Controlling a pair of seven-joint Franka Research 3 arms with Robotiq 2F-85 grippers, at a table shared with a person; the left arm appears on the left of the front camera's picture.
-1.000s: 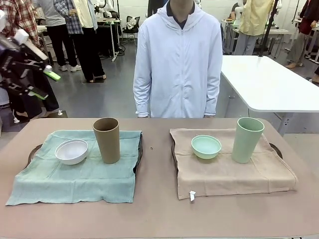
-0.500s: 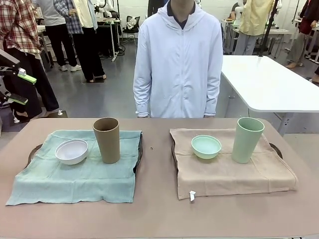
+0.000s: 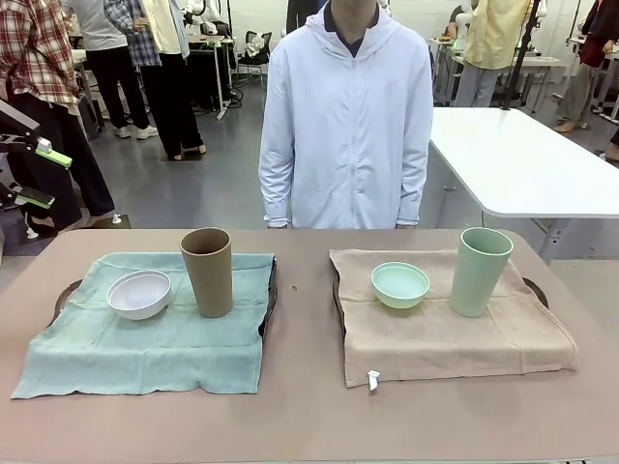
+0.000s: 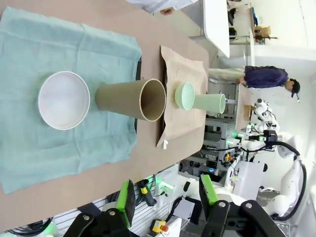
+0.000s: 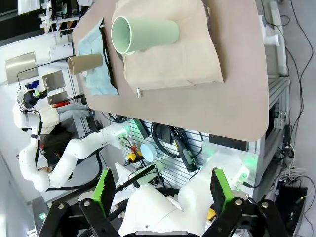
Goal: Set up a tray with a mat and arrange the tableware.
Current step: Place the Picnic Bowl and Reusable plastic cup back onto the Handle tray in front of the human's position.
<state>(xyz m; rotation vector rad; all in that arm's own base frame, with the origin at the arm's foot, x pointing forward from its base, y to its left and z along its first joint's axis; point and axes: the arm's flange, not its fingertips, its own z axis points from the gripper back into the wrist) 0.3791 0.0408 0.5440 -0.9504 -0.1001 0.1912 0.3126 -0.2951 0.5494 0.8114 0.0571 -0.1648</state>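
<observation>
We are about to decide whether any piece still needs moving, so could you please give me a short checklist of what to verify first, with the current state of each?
1. Matte white small bowl and matte tan-brown tall handleless cup both rest upright on the teal cloth mat: ok.
2. Matte mint green small bowl and matte mint green tall cup both rest upright on the beige cloth mat: ok.
3. Left gripper open, holding nothing: ok.
4. Right gripper open, holding nothing: ok.
5. Dark tray sits centred under each mat: cannot tell, only edges show.
6. Person's hands away from the tableware: ok.
</observation>
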